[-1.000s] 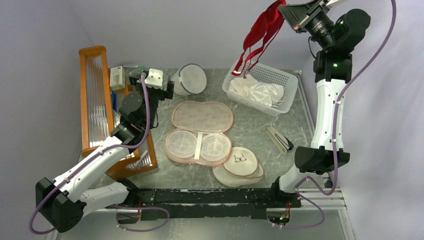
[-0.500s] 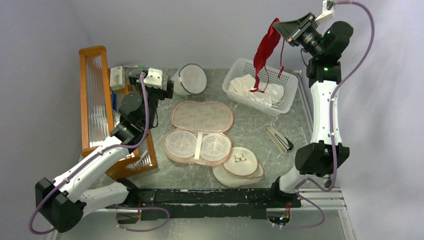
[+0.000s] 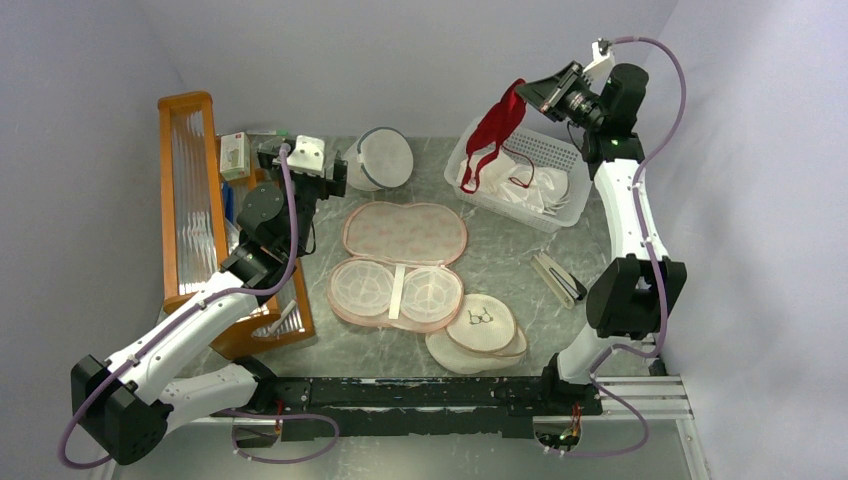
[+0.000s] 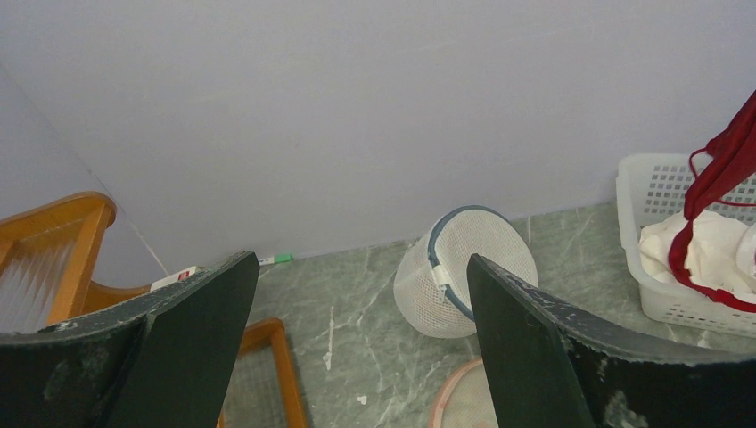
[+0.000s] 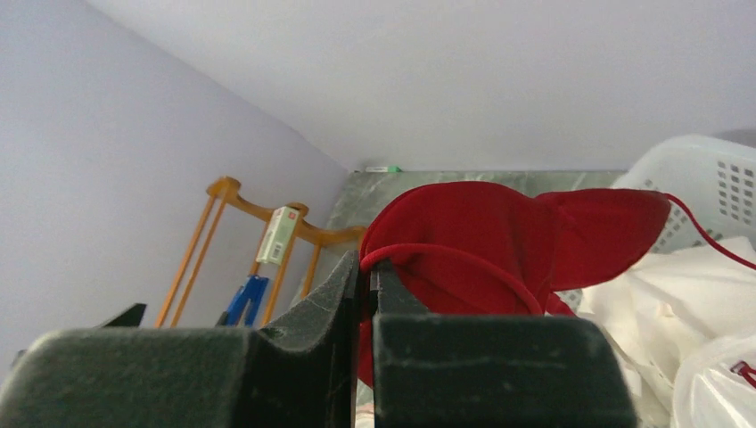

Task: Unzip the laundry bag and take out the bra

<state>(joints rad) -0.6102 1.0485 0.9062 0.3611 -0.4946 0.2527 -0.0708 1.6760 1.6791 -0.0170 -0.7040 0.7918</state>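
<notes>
Pretty clearly a robotics lab test cell, not anybody's laundry room; blank pale walls (image 3: 90, 60) box in the table (image 3: 500, 245) on three sides; two arms, left arm (image 3: 190, 330) and right arm (image 3: 625, 210), sit on a black bar (image 3: 420, 392) at the near edge, with bare aluminium frame (image 3: 665, 402) beside it and a purple cable (image 3: 290, 200) looping around; the laundry stuff looks like laid-out props: a white basket (image 3: 550, 152), a mesh bag (image 3: 385, 158), a wooden rack (image 3: 185, 190), the laundry bag (image 3: 405, 232) spread flat mid-table.
</notes>
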